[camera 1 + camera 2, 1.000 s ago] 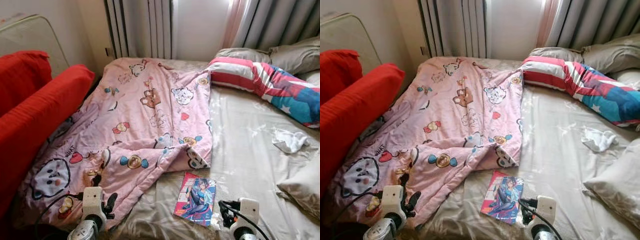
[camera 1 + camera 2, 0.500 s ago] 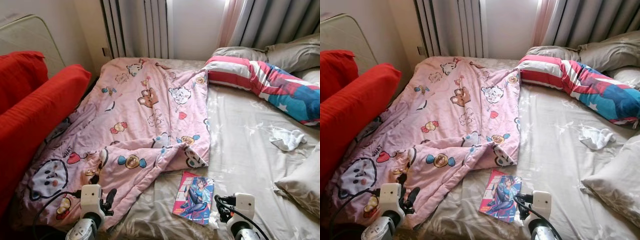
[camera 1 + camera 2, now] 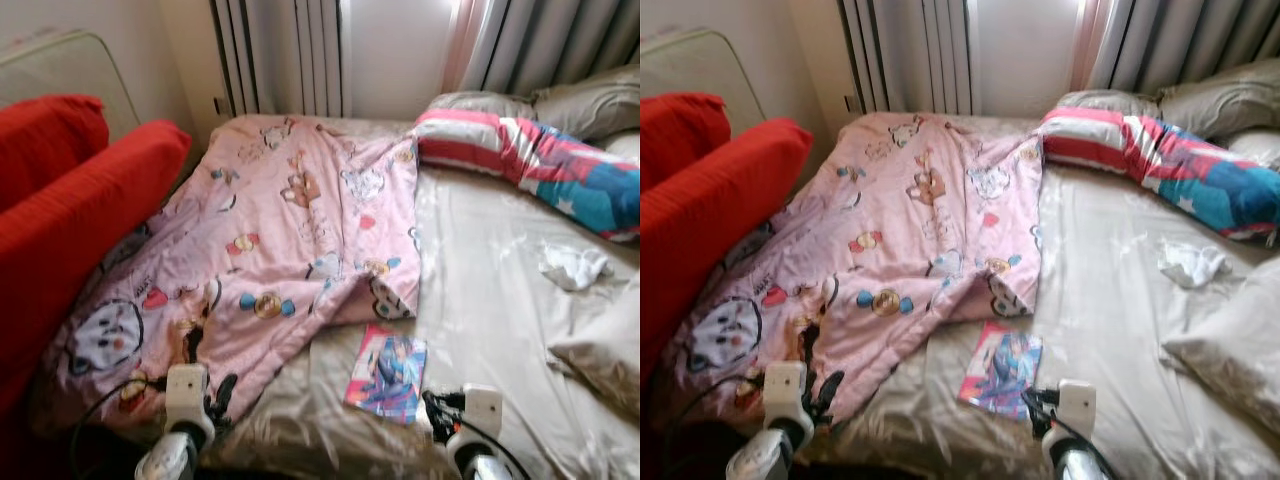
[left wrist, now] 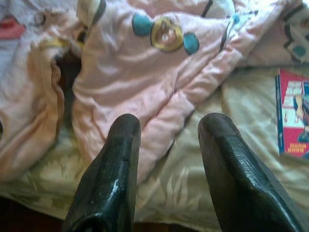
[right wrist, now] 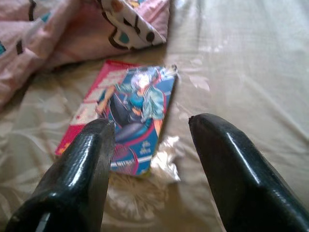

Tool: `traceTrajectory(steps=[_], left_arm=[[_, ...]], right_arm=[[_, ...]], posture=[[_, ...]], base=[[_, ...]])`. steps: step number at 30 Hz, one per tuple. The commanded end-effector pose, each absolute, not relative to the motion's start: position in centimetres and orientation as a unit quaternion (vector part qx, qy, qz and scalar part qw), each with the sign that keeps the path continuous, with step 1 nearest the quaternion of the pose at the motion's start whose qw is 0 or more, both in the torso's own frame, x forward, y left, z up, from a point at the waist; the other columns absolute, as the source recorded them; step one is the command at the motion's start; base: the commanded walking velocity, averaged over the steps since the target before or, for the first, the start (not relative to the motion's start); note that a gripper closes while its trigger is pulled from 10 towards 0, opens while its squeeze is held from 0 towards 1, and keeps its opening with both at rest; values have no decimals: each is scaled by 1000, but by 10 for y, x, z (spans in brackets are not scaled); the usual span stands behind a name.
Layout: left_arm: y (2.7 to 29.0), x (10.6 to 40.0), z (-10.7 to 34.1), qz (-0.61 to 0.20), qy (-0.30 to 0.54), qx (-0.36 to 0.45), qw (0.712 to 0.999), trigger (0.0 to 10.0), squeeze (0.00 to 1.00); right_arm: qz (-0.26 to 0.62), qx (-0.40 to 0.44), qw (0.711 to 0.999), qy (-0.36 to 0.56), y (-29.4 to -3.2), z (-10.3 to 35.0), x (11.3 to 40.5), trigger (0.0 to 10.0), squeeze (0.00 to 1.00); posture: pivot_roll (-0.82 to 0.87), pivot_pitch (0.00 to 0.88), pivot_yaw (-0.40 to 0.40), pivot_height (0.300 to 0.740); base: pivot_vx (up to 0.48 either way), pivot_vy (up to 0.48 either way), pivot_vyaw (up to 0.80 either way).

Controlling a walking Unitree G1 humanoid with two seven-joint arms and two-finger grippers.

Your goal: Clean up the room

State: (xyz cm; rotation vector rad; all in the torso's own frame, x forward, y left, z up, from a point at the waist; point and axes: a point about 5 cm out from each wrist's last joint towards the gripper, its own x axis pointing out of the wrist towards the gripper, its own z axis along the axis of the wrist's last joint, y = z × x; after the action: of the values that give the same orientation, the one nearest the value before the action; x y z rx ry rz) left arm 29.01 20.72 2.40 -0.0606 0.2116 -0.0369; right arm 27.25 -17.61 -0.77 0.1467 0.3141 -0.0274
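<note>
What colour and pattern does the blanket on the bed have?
The blanket is pink with cartoon animal prints, clearest in the left eye view.

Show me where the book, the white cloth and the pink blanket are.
book (image 3: 386, 374), left eye view, cover centre
white cloth (image 3: 573, 267), left eye view, its middle
pink blanket (image 3: 290, 235), left eye view, centre

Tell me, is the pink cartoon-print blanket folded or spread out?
Spread out but rumpled. The pink cartoon-print blanket covers the bed's left half unfolded, its lower corner bunched and turned under near the colourful magazine.

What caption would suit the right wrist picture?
Open right gripper hovering over a colourful comic book on the beige bedsheet, pink blanket beside it.
</note>
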Motion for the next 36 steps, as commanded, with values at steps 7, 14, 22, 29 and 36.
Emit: traceTrajectory(steps=[7,14,22,29,36], left_arm=[[208,286,19,-17,121,-34,992,10000,0],[207,286,19,-19,121,-34,992,10000,0],[206,287,20,-19,120,-36,992,10000,0],[206,287,20,-21,119,-36,992,10000,0],[205,287,21,-23,119,-36,992,10000,0]], right_arm=[[-22,76,983,168,-178,-11,270,10000,0],[-20,78,981,176,-176,-12,270,10000,0],[-9,85,982,171,-170,-12,271,10000,0],[-10,82,981,174,-170,-11,271,10000,0],[-7,84,979,187,-168,-14,271,10000,0]], posture=[[3,199,28,657],[6,204,26,657],[6,207,26,642],[9,209,28,642],[10,210,28,632]], base=[[0,0,0],[0,0,0],[0,0,0],[0,0,0],[0,0,0]])
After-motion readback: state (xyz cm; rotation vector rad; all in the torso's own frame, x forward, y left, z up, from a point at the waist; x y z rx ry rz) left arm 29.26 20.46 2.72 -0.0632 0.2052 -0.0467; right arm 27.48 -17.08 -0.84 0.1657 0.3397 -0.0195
